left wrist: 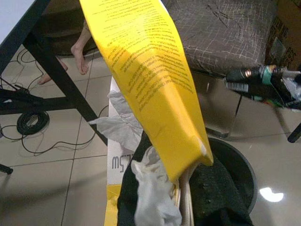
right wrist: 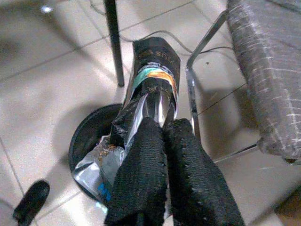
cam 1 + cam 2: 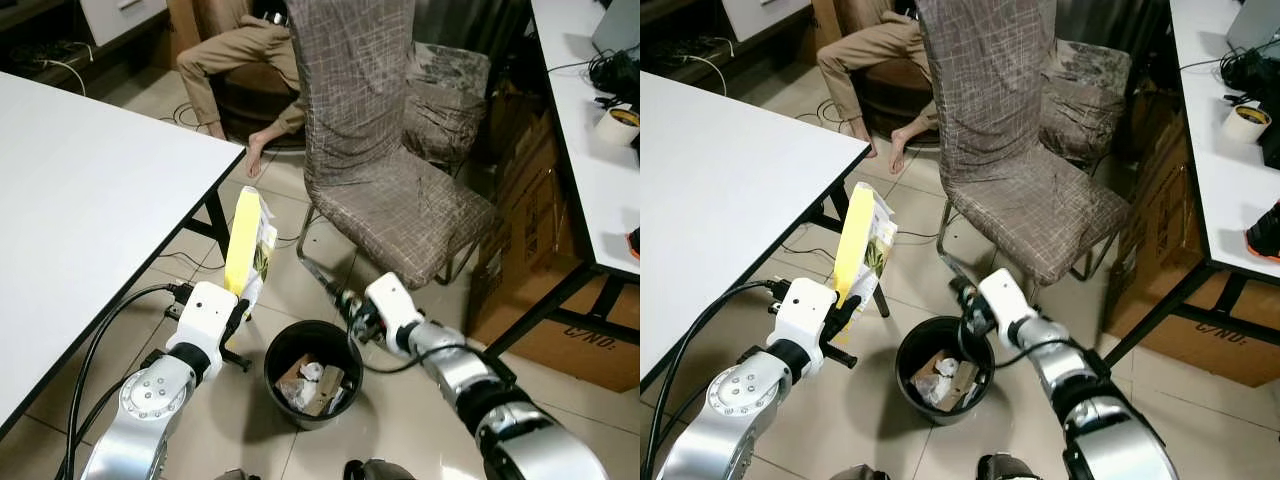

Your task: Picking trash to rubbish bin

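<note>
Both pincers hold trash by the black bin on the tiled floor.

Head views: the left pincer [image 3: 238,312] is closed on a yellow packet [image 3: 244,240] that stands upright just left of the bin [image 3: 313,372], beside the white counter [image 3: 90,190]. The right pincer [image 3: 352,318] grips a dark wrapper [image 3: 962,292] just above the bin's far rim. Paper scraps [image 3: 312,385] lie inside the bin. A grey chair [image 3: 385,170] stands behind it, and a seated person's bare foot [image 3: 254,152] rests on the floor beyond.
Left wrist view: the fingers [image 1: 216,197] pinch the yellow packet [image 1: 150,75] together with crumpled white tissue [image 1: 153,193]; the bin [image 1: 237,165] sits just past them.
Right wrist view: the two fingers [image 2: 146,174] are pressed tight on the dark foil wrapper [image 2: 153,84], which juts over the bin [image 2: 87,136] next to the chair's metal leg [image 2: 193,99].
</note>
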